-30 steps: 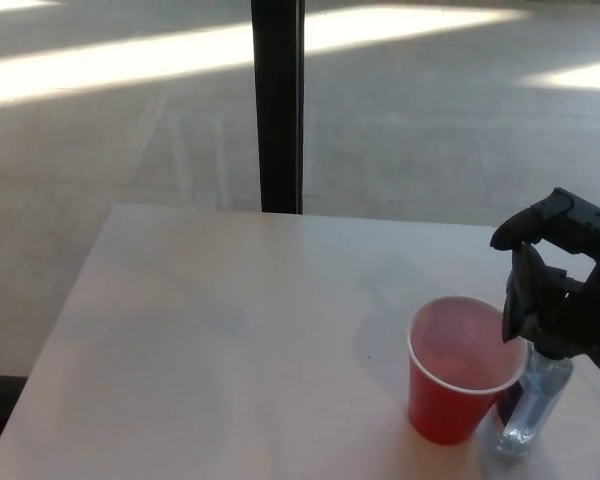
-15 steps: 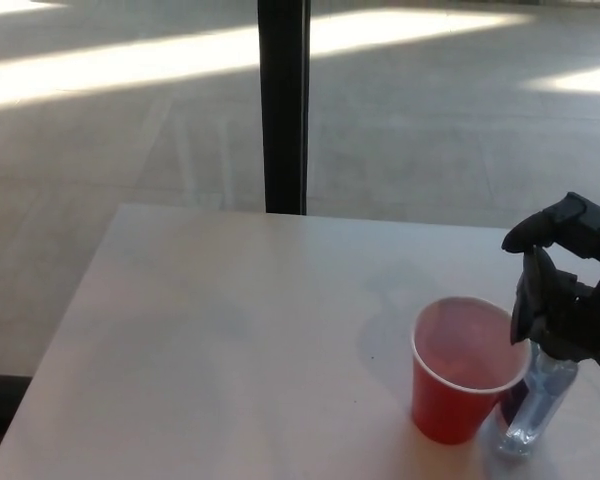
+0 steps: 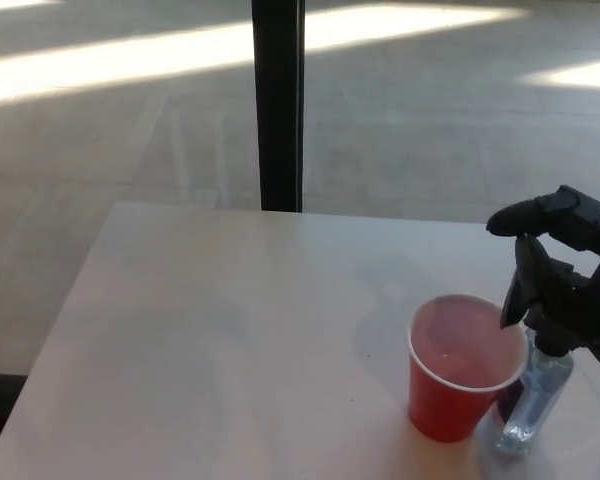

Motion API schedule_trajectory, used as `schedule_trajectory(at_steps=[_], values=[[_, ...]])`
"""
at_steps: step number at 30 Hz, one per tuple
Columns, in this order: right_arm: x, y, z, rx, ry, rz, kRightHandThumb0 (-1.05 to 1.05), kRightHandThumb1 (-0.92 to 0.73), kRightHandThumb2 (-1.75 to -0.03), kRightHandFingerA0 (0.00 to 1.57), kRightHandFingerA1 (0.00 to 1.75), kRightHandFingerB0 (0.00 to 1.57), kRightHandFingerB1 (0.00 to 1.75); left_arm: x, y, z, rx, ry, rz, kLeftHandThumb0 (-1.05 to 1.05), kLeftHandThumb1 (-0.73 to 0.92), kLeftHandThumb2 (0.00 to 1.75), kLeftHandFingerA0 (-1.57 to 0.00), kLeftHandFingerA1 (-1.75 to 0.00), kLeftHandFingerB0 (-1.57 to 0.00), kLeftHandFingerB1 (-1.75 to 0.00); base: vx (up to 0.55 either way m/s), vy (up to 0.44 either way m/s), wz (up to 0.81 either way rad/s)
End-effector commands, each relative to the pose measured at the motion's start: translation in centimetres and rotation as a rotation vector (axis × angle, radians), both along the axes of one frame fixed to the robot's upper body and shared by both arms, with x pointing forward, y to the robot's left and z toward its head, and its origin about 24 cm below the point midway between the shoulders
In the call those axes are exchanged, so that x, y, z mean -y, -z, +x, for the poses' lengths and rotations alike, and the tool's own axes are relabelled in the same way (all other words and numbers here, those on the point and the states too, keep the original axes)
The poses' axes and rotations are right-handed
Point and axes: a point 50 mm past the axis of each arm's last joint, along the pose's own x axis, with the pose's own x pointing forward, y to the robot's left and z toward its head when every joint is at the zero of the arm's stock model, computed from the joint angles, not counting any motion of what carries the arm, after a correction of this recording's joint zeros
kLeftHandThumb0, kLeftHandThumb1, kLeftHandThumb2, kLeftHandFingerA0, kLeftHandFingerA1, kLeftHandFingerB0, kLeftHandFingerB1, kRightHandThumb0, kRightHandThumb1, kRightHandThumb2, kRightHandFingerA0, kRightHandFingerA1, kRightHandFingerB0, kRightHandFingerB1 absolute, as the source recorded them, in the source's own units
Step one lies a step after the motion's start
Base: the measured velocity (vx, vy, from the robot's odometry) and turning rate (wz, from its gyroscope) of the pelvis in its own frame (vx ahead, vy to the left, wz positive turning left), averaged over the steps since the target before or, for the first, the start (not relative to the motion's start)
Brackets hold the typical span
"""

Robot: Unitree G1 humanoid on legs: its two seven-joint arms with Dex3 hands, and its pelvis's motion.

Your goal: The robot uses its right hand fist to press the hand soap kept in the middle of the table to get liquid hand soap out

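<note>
Head view, single frame. We note the white table filling the lower half, with pale floor and a dark vertical post beyond its far edge.

Next in size: a red cup standing upright near the table's right front, open mouth up, some pale content inside that we cannot identify.

Right hand enters from the right edge, above and just right of the cup. Its fingers are curled but not fully clenched; one digit juts forward at the top. We judge it a loose, half-formed fist, grasping nothing that we can see.

Left hand: does not show.

Soap bottle: small, clear, upright, just beside the cup on its right, touching or nearly so. It sits toward the right front of the table rather than the true middle. Its pump head is hidden under the hand.

Key relation: the bottle lies directly below the right hand, long axis vertical, so the press runs straight down along that axis. We cannot tell whether the hand already touches the pump top. The spout's direction is not visible; we assume the cup is meant to catch the soap.

Risk, as we judge it: an off-centre push could tip the narrow bottle into the cup.
</note>
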Motion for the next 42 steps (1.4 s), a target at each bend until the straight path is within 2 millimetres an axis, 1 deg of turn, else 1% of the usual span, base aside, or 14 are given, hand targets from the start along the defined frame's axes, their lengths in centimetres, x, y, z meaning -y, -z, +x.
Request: schedule_trajectory(at_steps=[1, 3, 4, 17, 18, 20, 23, 30, 32, 33, 34, 40, 41, 42], values=[[2.0, -2.4, 1.2, -0.084, -0.019, -0.092, -0.56, -0.81, -0.64, 0.62, 0.78, 0.4, 0.37, -0.5, -0.3, -0.7, -0.013, -0.016, 0.012, -0.17, 0.36, 0.82, -0.78, -0.98, -0.57, -0.79, 0.0, 0.0, 0.0], [2.7, -4.9, 1.4, -0.044, -0.032, -0.208, -0.68, -0.67, -1.0, 0.45, 0.66, 0.21, 0.47, -0.4, -0.3, -0.9, -0.013, -0.021, 0.01, -0.17, 0.36, 0.82, -0.76, -0.96, -0.56, -0.78, 0.0, 0.0, 0.0], [2.9, -5.7, 1.4, -0.032, -0.021, -0.214, -0.69, -0.83, -0.65, 0.41, 0.55, 0.27, 0.31, -0.4, -0.3, -0.9, -0.014, -0.019, 0.011, -0.18, 0.35, 0.81, -0.76, -0.97, -0.56, -0.78, 0.0, 0.0, 0.0], [8.9, -13.5, -0.4, 0.116, 0.149, -0.105, -0.74, -0.85, -0.66, 0.18, 0.39, 0.21, 0.28, -0.4, -0.2, -1.3, -0.012, -0.034, 0.01, -0.16, 0.35, 0.82, -0.74, -0.97, -0.57, -0.8, 0.0, 0.0, 0.0], [10.1, -13.8, -0.7, 0.121, 0.181, -0.091, -0.35, -0.54, -1.1, 0.03, 0.51, 0.0, 0.47, -0.4, -0.2, -1.3, -0.018, -0.023, 0.013, -0.17, 0.35, 0.82, -0.75, -0.97, -0.57, -0.8, 0.0, 0.0, 0.0], [14.0, -14.3, -1.7, 0.127, 0.262, -0.052, -0.65, -0.88, -0.67, 0.18, 0.38, 0.18, 0.28, -0.4, -0.2, -1.4, -0.021, -0.021, 0.007, -0.16, 0.36, 0.81, -0.76, -0.98, -0.58, -0.8, 0.0, 0.0, 0.0], [16.6, -14.4, -2.6, 0.116, 0.349, 0.02, -0.74, -0.81, -0.65, 0.2, 0.46, 0.29, 0.3, -0.5, -0.3, -1.2, -0.006, -0.028, 0.008, -0.15, 0.35, 0.82, -0.75, -0.99, -0.57, -0.8, 0.0, 0.0, 0.0], [26.2, -11.6, -8.9, 0.039, 0.774, 0.037, -0.79, -0.77, -0.64, 0.28, 0.57, 0.3, 0.31, -0.6, -0.5, -0.8, -0.004, -0.032, 0.01, -0.2, 0.29, 0.91, -0.72, -0.87, -0.55, -0.76, 0.0, 0.0, 0.0], [29.3, -9.5, -11.7, -0.033, 0.936, 0.044, -0.77, -0.62, -0.99, 0.25, 0.58, 0.17, 0.44, -0.6, -0.5, -0.7, -0.014, -0.023, 0.012, -0.17, 0.36, 0.81, -0.73, -0.93, -0.55, -0.77, 0.0, 0.0, 0.0], [30.4, -8.4, -13.0, -0.07, 0.995, 0.019, -0.82, -0.79, -0.65, 0.29, 0.47, 0.23, 0.28, -0.6, -0.5, -0.7, -0.017, -0.016, 0.012, -0.19, 0.29, 0.92, -0.77, -0.9, -0.59, -0.78, 0.0, 0.0, 0.0], [31.5, -7.1, -14.5, -0.12, 1.059, 0.008, -0.82, -0.64, -1.02, 0.22, 0.55, 0.11, 0.42, -0.6, -0.5, -0.7, -0.017, -0.014, 0.012, -0.16, 0.35, 0.82, -0.74, -0.94, -0.57, -0.78, 0.0, 0.0, 0.0], [33.9, -0.1, -20.7, -0.251, 1.32, 0.118, -0.73, -0.65, -1.0, 0.3, 0.65, 0.14, 0.46, -0.7, -0.4, -0.7, -0.023, -0.035, 0.013, -0.17, 0.36, 0.79, -0.74, -0.93, -0.54, -0.76, 0.0, 0.0, 0.0], [33.9, 0.9, -21.3, -0.274, 1.335, 0.129, -0.71, -0.83, -0.65, 0.29, 0.74, 0.24, 0.38, -0.7, -0.4, -0.7, -0.019, -0.033, 0.013, -0.15, 0.37, 0.79, -0.75, -0.95, -0.56, -0.78, 0.0, 0.0, 0.0], [33.9, 2.2, -22.0, -0.306, 1.352, 0.141, -0.71, -0.83, -0.65, 0.29, 0.74, 0.24, 0.38, -0.7, -0.4, -0.5, -0.012, -0.03, 0.014, -0.15, 0.37, 0.79, -0.75, -0.95, -0.56, -0.78, 0.0, 0.0, 0.0]])
